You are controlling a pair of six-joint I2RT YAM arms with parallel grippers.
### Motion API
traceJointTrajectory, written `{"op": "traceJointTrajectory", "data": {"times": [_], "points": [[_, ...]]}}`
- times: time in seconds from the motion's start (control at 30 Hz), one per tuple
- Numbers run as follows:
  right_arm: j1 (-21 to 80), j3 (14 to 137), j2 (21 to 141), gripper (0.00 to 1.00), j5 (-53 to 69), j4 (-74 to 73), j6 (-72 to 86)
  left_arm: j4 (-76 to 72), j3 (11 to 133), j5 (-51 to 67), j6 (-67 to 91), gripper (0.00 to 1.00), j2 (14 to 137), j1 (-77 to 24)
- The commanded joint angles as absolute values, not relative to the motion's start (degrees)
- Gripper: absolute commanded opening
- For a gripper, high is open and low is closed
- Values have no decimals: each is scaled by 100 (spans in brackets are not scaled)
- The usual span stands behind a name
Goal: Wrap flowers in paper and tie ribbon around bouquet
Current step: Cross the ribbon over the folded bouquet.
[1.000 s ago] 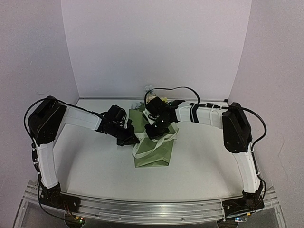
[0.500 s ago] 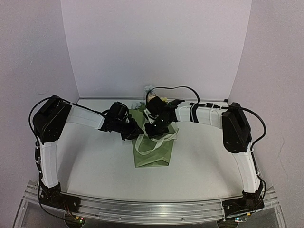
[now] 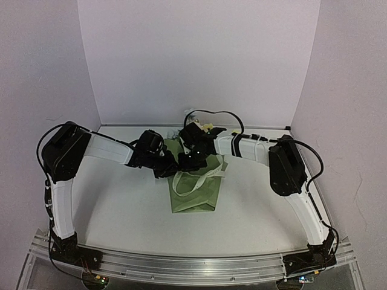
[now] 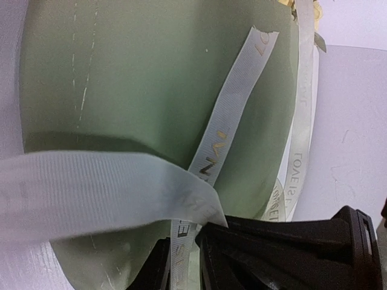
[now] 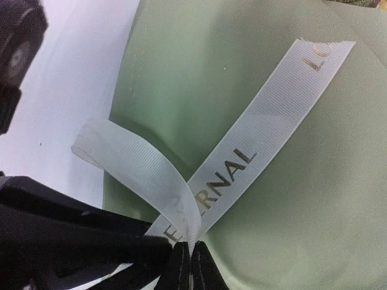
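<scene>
The bouquet [image 3: 193, 190] lies mid-table, an olive-green paper [image 4: 151, 78] cone with pale flowers [image 3: 207, 127] peeking out at its far end. The cream lettered ribbon [image 3: 199, 176] loops loosely over its lower half. My right gripper [image 5: 192, 266] is shut on a fold of ribbon [image 5: 266, 115] just above the paper [image 5: 302, 211]. My left gripper [image 4: 181, 266] hovers close beside it, jaws slightly apart, with a strand of ribbon [image 4: 233, 109] running flat through the gap. In the top view both grippers meet over the cone's left edge, the left [image 3: 171, 167] beside the right [image 3: 192, 162].
The white table [image 3: 121, 205] is boxed in by white walls [image 3: 199, 60] at the back and both sides. An aluminium rail [image 3: 181, 266] with the arm bases runs along the near edge. A black cable [image 3: 224, 115] arcs over the right forearm.
My left gripper has edged right over the bouquet and parted its jaws a little. The right arm's elbow has swung left, drawing the ribbon loop with it.
</scene>
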State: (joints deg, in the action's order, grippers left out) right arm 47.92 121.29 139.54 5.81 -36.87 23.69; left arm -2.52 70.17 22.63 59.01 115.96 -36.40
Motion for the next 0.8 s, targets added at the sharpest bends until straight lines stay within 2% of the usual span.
{"op": "traceJointTrajectory", "data": {"times": [0.0, 0.23, 0.47, 0.57, 0.77], "points": [[4734, 12348, 14158, 5, 525, -3656, 2628, -325, 6890, 2184, 5823, 23, 11183, -3650], [4670, 12255, 14192, 6, 472, -3645, 2662, -83, 6495, 2136, 5657, 39, 10536, -3618], [4659, 11979, 13945, 5, 572, -3480, 2562, 477, 6135, 1976, 5404, 42, 9627, -3391], [4660, 11558, 13609, 6, 635, -3161, 2570, 917, 6724, 2246, 4939, 41, 9897, -2996], [4659, 10840, 13103, 7, 519, -2640, 2624, 2251, 8906, 2675, 3859, 38, 11446, -2880]]}}
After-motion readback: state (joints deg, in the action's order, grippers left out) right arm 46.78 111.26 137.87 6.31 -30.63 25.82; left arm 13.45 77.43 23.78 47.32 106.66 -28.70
